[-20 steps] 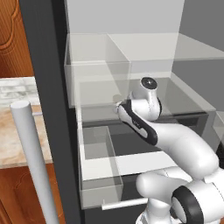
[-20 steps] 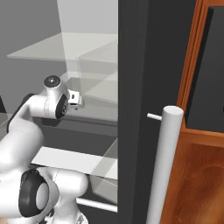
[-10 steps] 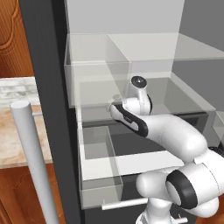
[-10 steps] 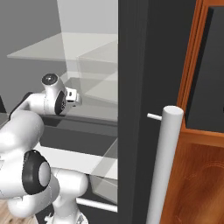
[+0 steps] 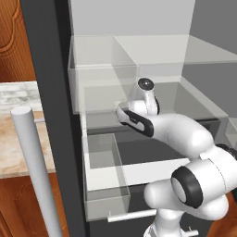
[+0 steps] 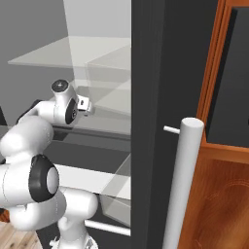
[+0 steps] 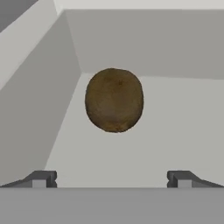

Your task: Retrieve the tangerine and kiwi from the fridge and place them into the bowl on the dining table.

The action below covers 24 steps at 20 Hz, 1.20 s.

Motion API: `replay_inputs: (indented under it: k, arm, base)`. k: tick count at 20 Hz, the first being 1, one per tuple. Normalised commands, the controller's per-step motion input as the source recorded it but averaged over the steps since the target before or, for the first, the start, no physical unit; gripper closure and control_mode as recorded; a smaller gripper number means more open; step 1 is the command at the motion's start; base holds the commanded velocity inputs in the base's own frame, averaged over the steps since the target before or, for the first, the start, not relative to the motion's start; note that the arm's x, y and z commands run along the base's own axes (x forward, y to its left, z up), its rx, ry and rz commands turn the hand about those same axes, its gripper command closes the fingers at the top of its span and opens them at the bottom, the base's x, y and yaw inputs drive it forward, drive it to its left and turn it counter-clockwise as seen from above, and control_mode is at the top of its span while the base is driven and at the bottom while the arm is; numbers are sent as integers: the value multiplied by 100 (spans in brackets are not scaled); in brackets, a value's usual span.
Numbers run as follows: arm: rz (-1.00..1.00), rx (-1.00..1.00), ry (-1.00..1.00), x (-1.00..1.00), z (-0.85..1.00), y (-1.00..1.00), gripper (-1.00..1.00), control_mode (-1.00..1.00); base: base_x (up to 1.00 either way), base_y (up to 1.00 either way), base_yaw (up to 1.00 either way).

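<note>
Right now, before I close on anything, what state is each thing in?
fridge: door open, pale interior exposed.
kiwi: lying loose on the pale floor of a fridge compartment, ahead of the fingertips, not gripped.
gripper: open, jaws wide apart, empty, reaching into the fridge.
clear bins: in place on the shelves; I see nothing in them from the base views.

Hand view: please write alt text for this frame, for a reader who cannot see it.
A brown, oval kiwi sits on the pale floor of a fridge compartment, near its back left corner, straight ahead of the camera. The open claw points at it, its two dark fingertips spread wide at the bottom of the view and not touching the fruit.
</note>
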Motion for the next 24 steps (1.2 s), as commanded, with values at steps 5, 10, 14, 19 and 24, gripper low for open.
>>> replay_inputs:
  k: [5,10,14,19,24]
  arm:
    - [-2,4,0,24,16,-13,-100,-100]
    - [0,0,0,42,1,0,-100,-100]
    - [0,0,-1,50,-7,0,-100,-100]
    - [0,0,-1,35,-20,2,-100,-100]
    - [-9,0,-1,-21,-38,0,-100,-100]
  base:
    - [0,0,0]
    - [0,0,0]
    - [0,0,0]
    - [0,0,0]
    - [0,0,0]
